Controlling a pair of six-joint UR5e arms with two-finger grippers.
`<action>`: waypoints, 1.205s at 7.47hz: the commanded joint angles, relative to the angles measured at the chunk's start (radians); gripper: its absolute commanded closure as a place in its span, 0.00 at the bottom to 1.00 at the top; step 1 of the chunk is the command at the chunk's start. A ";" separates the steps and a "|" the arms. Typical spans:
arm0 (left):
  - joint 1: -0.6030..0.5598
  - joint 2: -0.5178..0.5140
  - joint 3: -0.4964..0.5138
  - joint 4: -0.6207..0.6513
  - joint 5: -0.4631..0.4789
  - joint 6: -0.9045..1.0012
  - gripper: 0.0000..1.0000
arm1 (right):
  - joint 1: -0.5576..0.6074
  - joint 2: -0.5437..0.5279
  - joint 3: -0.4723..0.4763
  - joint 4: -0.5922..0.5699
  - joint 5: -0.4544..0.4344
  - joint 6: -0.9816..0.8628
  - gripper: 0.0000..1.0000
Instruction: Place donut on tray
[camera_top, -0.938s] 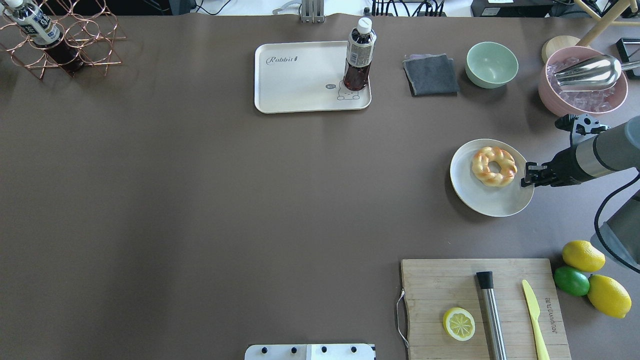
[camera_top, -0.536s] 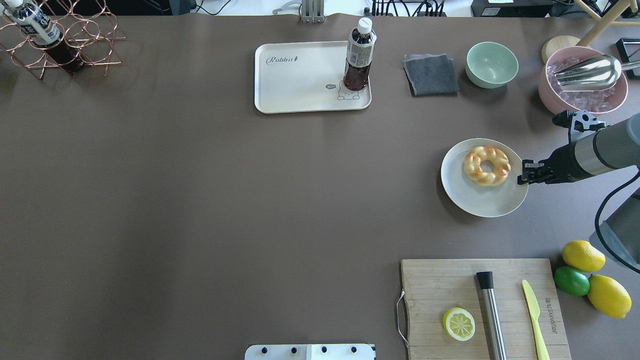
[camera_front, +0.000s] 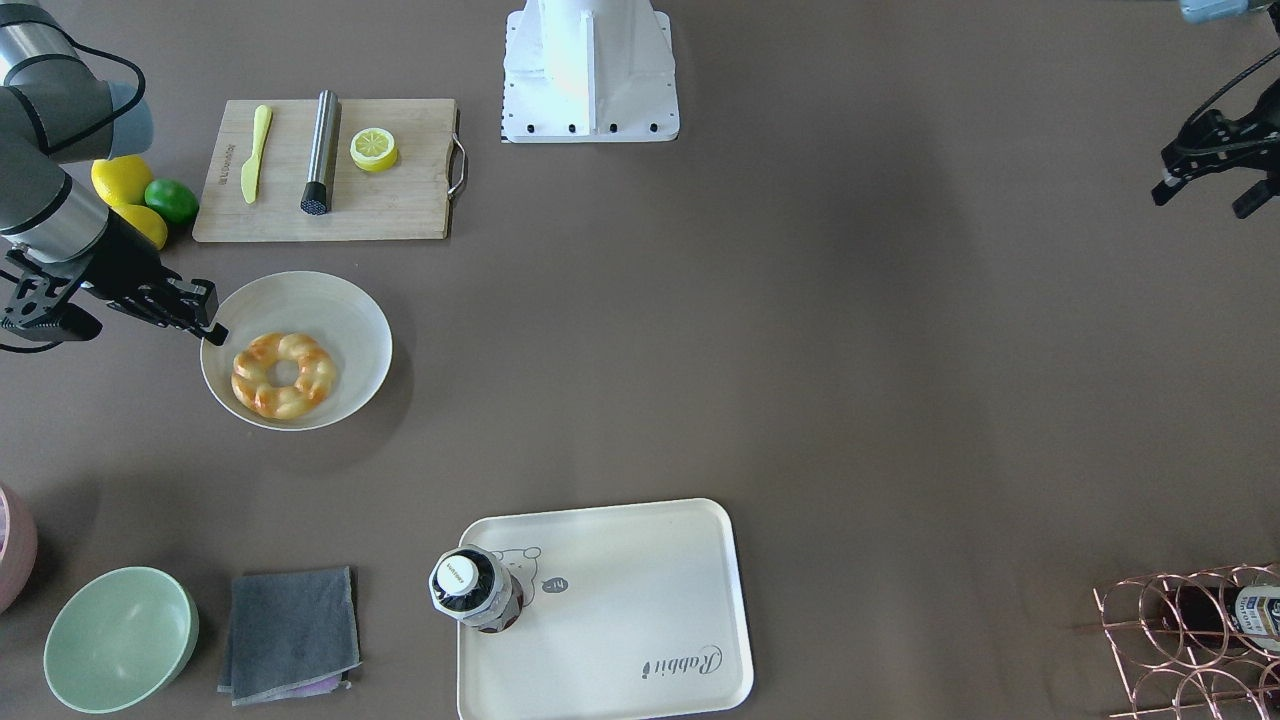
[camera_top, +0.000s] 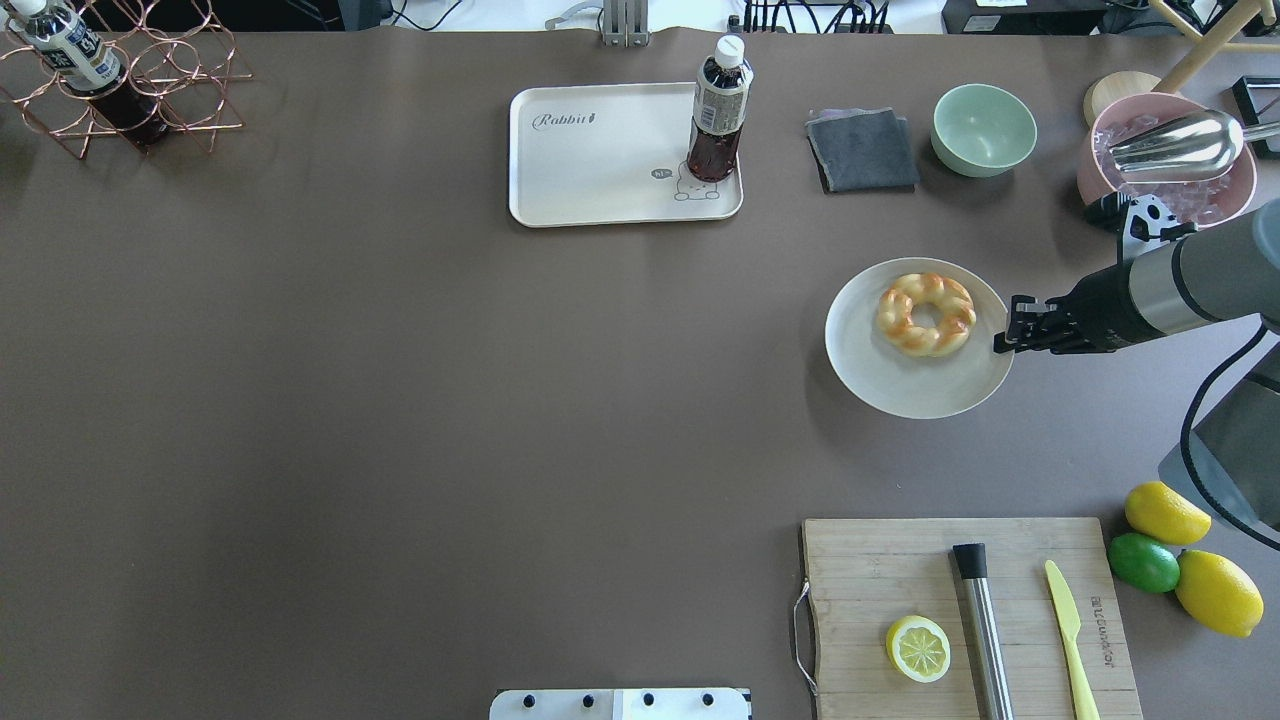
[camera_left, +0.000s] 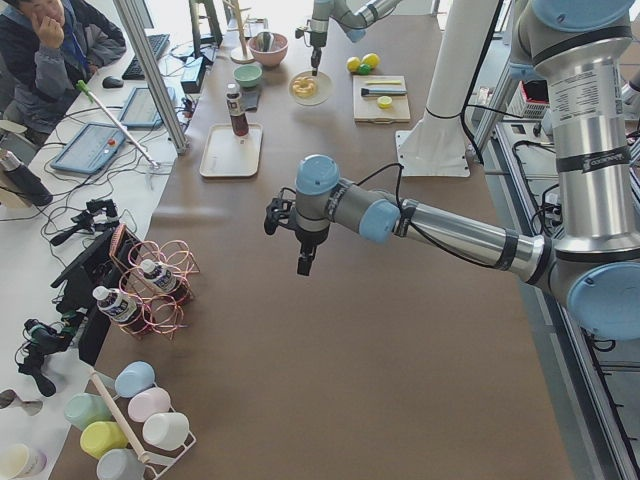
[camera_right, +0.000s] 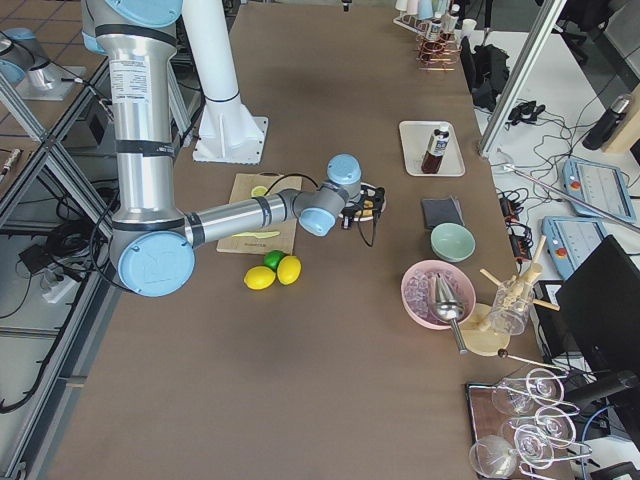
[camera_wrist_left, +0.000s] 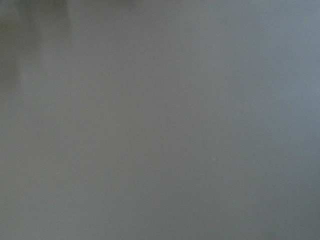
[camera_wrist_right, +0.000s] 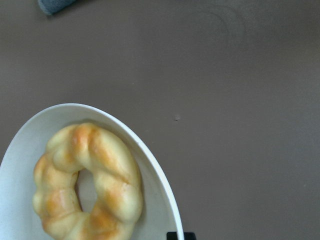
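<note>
While right pincer (camera_top: 1008, 335) clamps plate (camera_top: 900, 380) rim, donut (camera_top: 926, 314) just beside it sits on plate; tray (camera_top: 600, 160) well apart, you have placement left; left pincer (camera_front: 1200, 204) spread, empty.

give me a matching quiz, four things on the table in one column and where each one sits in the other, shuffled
1 donut
2 bottle
3 lemon slice
4 scoop

a on the tray
b in the pink bowl
c on the plate
d on the board

Pairs: 1-c, 2-a, 3-d, 4-b
</note>
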 joint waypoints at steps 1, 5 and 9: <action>0.265 -0.212 -0.019 -0.041 0.008 -0.459 0.03 | -0.034 0.014 0.081 -0.004 0.003 0.110 1.00; 0.646 -0.638 0.082 -0.040 0.217 -1.071 0.03 | -0.097 0.096 0.210 -0.165 -0.005 0.200 1.00; 0.731 -0.734 0.104 -0.047 0.286 -1.174 0.03 | -0.212 0.193 0.236 -0.165 -0.069 0.386 1.00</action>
